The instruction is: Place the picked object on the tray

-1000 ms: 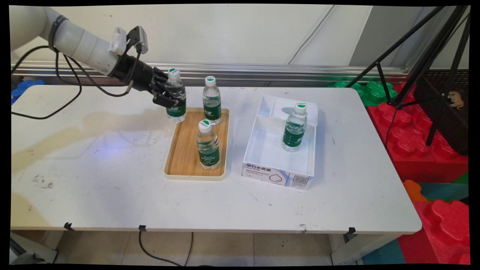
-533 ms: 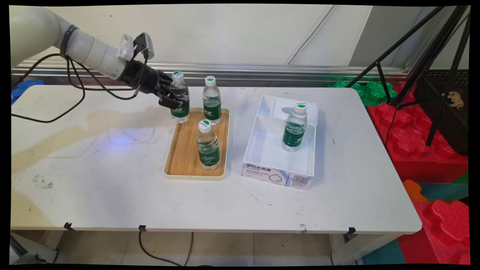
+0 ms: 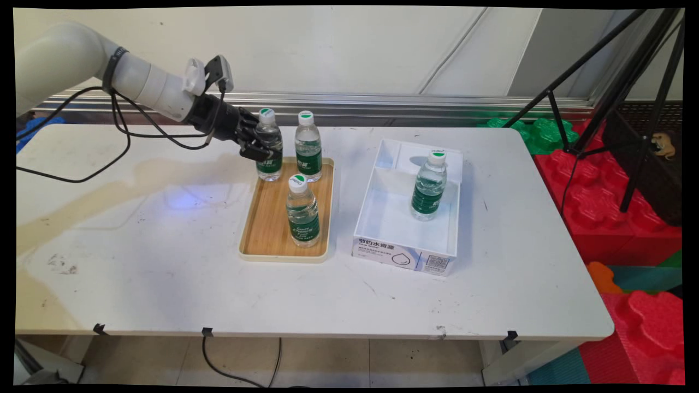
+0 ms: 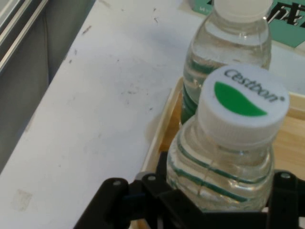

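Observation:
My gripper (image 3: pixel 258 143) is shut on a clear water bottle (image 3: pixel 270 147) with a green label and a white cap, gripping its upper body. It holds the bottle upright at the far left corner of the wooden tray (image 3: pixel 267 218); whether its base touches the tray I cannot tell. A second bottle (image 3: pixel 308 147) stands just to its right on the tray, and a third (image 3: pixel 303 213) stands nearer the front. In the hand view the held bottle (image 4: pixel 238 124) fills the space at my gripper (image 4: pixel 209 210), with the neighbouring bottle (image 4: pixel 224 47) behind it and the tray's rim (image 4: pixel 162 129) below.
A white open box (image 3: pixel 401 256) stands right of the tray with one more bottle (image 3: pixel 430 185) upright in it. A black tripod (image 3: pixel 628 82) and red foam blocks (image 3: pixel 628 229) lie beyond the table's right edge. Black cables (image 3: pixel 114 131) hang from the arm over the table's left.
The gripper has carried the bottle to the right and a little down, from just outside the tray's far left corner to over that corner, closer to the back bottle.

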